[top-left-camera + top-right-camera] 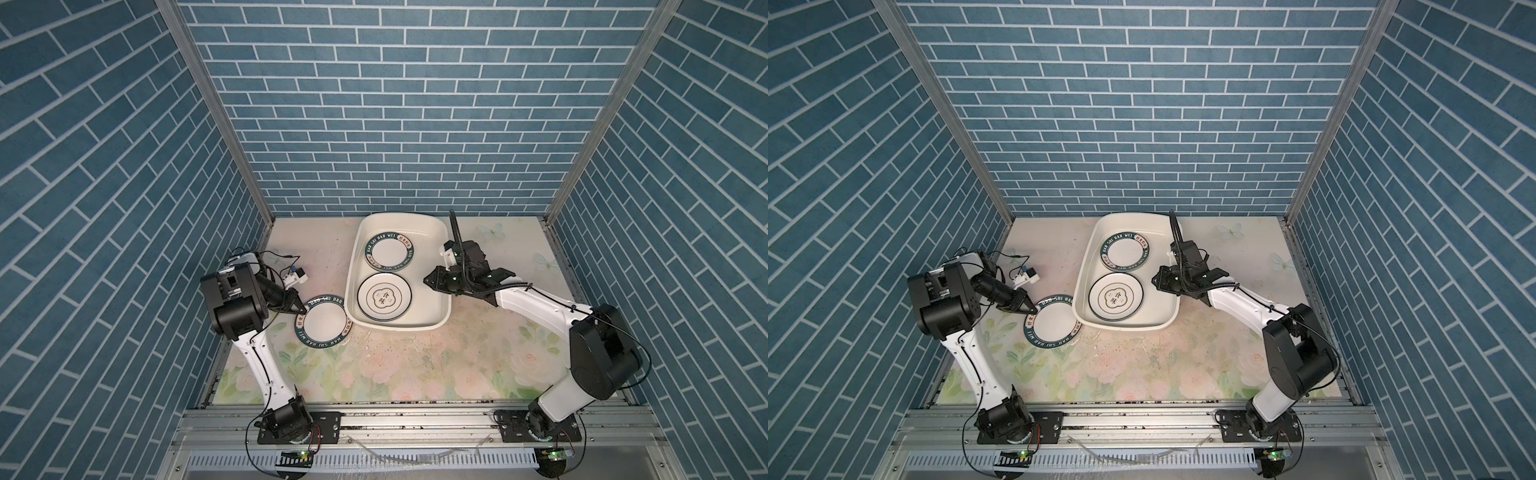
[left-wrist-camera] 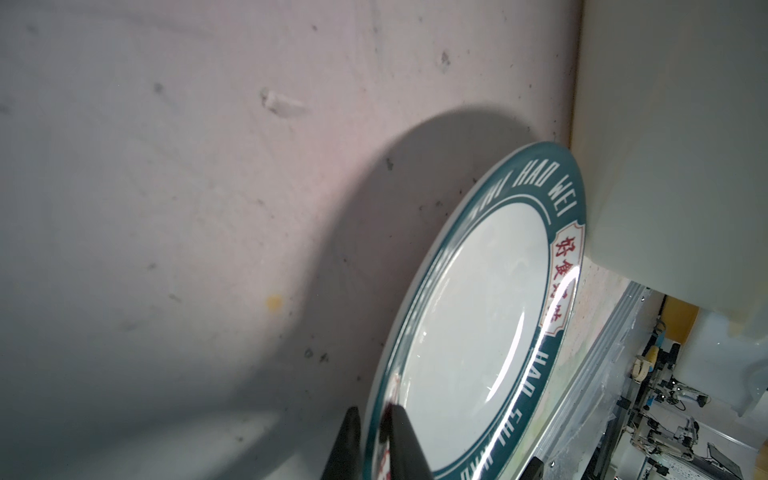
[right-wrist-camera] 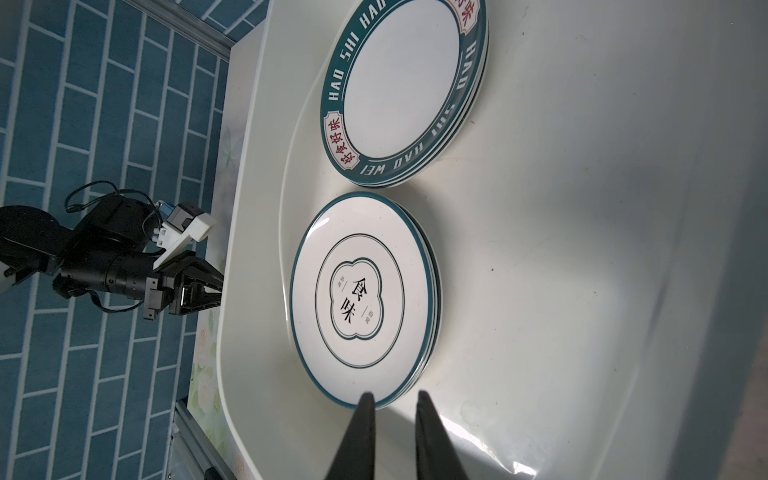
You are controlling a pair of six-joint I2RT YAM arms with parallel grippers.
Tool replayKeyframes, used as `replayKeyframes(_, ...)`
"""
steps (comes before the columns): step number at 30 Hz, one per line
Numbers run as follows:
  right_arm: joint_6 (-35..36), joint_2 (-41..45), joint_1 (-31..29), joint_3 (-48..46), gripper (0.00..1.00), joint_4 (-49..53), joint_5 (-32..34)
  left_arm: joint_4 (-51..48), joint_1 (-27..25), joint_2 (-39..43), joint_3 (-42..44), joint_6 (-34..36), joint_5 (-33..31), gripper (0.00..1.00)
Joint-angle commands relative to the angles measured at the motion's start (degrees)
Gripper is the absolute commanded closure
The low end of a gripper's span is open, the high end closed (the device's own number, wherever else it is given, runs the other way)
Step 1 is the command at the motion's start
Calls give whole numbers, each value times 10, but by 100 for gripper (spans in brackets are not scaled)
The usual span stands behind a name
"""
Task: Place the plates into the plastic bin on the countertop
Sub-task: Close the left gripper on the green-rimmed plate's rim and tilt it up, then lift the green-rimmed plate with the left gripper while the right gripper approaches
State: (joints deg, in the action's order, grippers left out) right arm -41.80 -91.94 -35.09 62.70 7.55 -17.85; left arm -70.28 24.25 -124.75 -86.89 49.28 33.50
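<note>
A green-lettered plate [image 1: 324, 321] [image 1: 1054, 322] lies left of the plastic bin [image 1: 353, 266] [image 1: 1084, 266] on the flowered countertop [image 1: 415, 365]. My left gripper [image 1: 302, 309] [image 2: 374, 424] is shut on its rim. In the left wrist view this plate [image 2: 469, 316] tilts over its shadow, its far edge against the bin wall [image 2: 665, 145]. Inside the bin are a lettered stack of plates [image 1: 390, 257] [image 3: 399, 87] and a ringed stack [image 1: 384, 297] [image 3: 361, 295]. My right gripper [image 1: 428, 279] [image 3: 395, 407] hovers over the bin's right side, narrowly open, holding nothing.
Blue brick-pattern walls [image 1: 395, 124] close in the back and both sides. A metal rail [image 1: 415, 419] carrying both arm bases runs along the front edge. The countertop in front of the bin has scuffed, speckled patches [image 1: 395, 345].
</note>
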Motion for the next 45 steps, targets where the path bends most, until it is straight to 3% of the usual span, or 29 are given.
replayKeyframes(1,-17,-4,2,-11,80,-12,-4,-12,-3,6,13,18,0,88)
replayKeyframes(13,-20,-8,3,-13,81,-21,-9,-47,14,25,-13,30,4,100)
replayKeyframes(45,-25,-5,6,-20,79,-38,-19,-168,45,110,-164,26,23,100)
